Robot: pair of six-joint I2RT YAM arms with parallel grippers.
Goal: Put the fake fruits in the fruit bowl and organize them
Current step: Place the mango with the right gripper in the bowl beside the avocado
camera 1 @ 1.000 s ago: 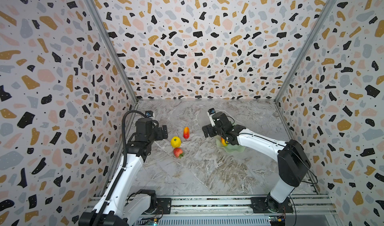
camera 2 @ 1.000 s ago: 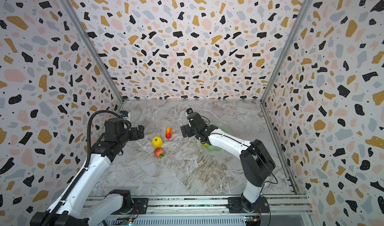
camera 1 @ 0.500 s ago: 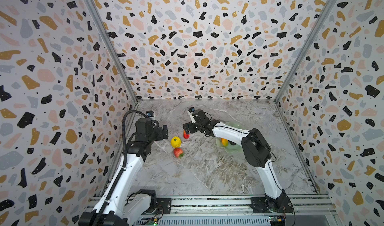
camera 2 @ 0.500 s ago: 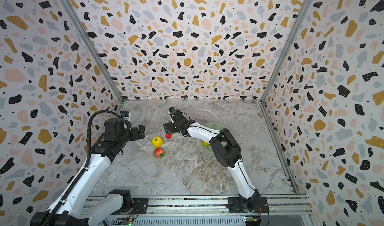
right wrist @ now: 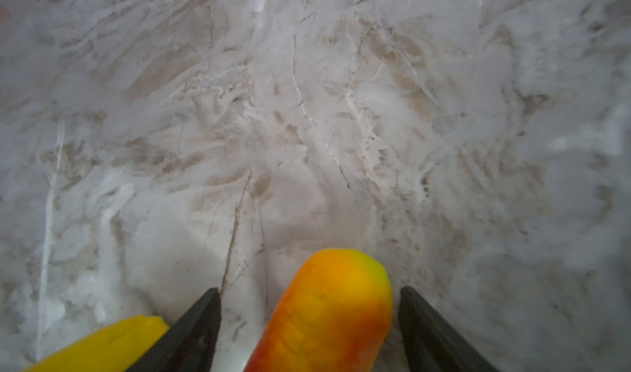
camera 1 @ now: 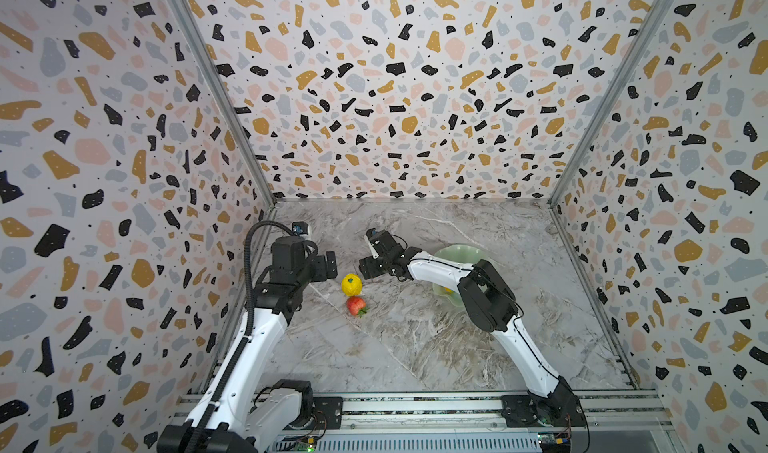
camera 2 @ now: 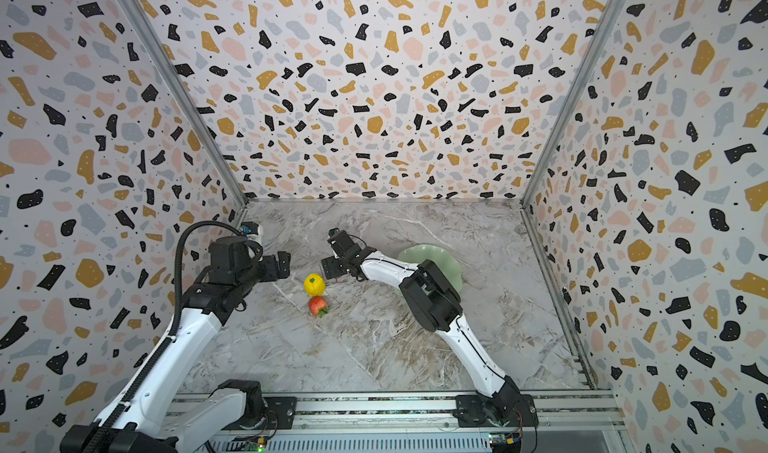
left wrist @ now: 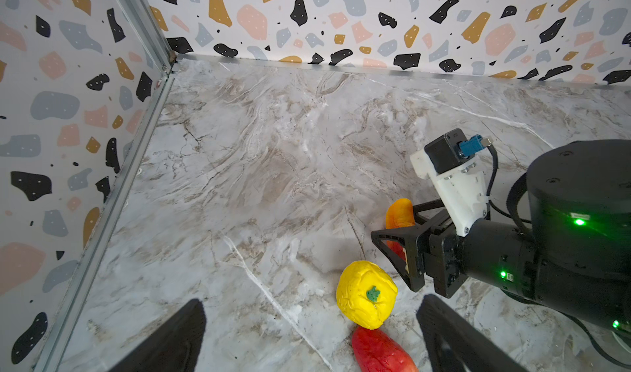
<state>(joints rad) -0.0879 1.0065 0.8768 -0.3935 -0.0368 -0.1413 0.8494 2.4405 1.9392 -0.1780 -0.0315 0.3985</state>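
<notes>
**Right end effector.** The right gripper (camera 1: 368, 270) reaches across the middle of the workspace, to the left of the pale mint-green shallow bowl with a wavy rim (camera 1: 457, 250). It sits low over the grey-veined marble-pattern tabletop (camera 1: 395, 347). Its jaws stand partly apart and straddle the elongated red-yellow plastic fruit (right wrist: 334, 312), which lies on the tabletop. In the right wrist view, one of the fingers (right wrist: 201, 322) shows a clear gap to this fruit. The opposite finger sits just beside the fruit, and contact there cannot be confirmed. The fruit is not clamped.

**Left end effector.** The left gripper (left wrist: 310, 303) hovers on the left side of the workspace. Its jaws are spread wide and hold nothing.

**Fruit locations.**
- The round yellow plastic fruit with a green stem mark (camera 1: 351, 284) rests on the tabletop between the two grippers, near both.
- The red strawberry-like plastic fruit (camera 1: 356, 306) rests on the tabletop just beside the yellow fruit, on the side nearer the robot bases.
- A small yellow-orange fruit (camera 1: 448, 290) lies inside the bowl, largely hidden beneath the right arm.

**Bowl location.** The bowl stands on the right half of the tabletop, well apart from the three fruits outside it. The right arm covers part of it in both top views.
</notes>
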